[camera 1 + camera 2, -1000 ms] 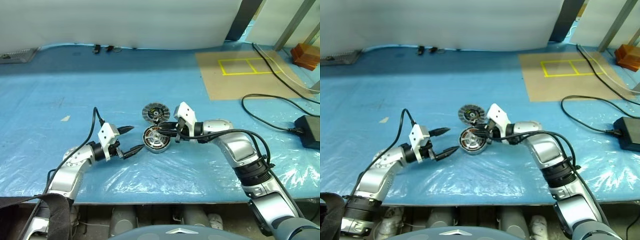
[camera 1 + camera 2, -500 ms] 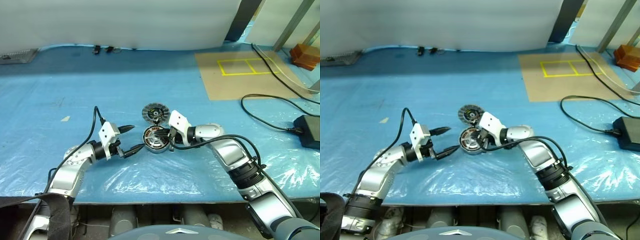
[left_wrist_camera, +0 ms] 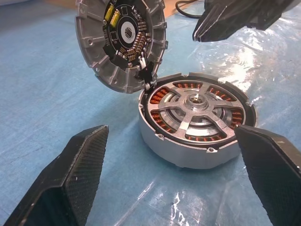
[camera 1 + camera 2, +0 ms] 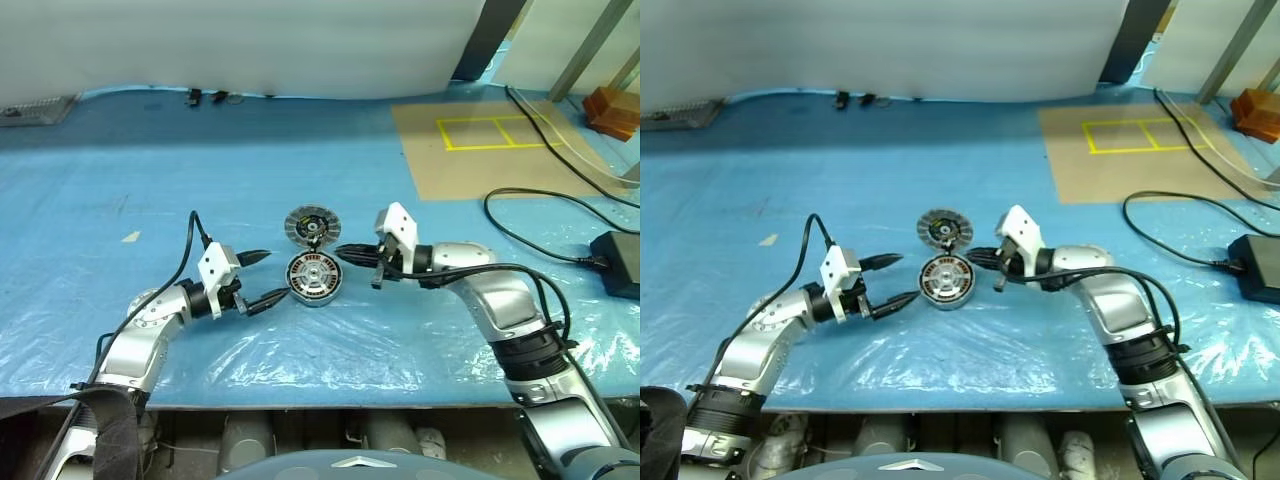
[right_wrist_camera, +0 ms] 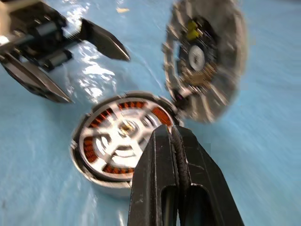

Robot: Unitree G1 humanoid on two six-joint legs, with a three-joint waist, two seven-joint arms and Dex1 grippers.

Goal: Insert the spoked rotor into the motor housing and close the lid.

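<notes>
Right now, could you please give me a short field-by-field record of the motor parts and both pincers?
spoked rotor: seated inside the motor housing
motor housing: on the blue sheet, copper coils visible
lid: open, tilted up at the housing's far edge
left pincer: open, beside the housing, empty
right pincer: shut, empty, off the housing
step left: close the lid

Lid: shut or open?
Open. The lid stands tilted up at the housing edge, rotor and coils uncovered.
</notes>
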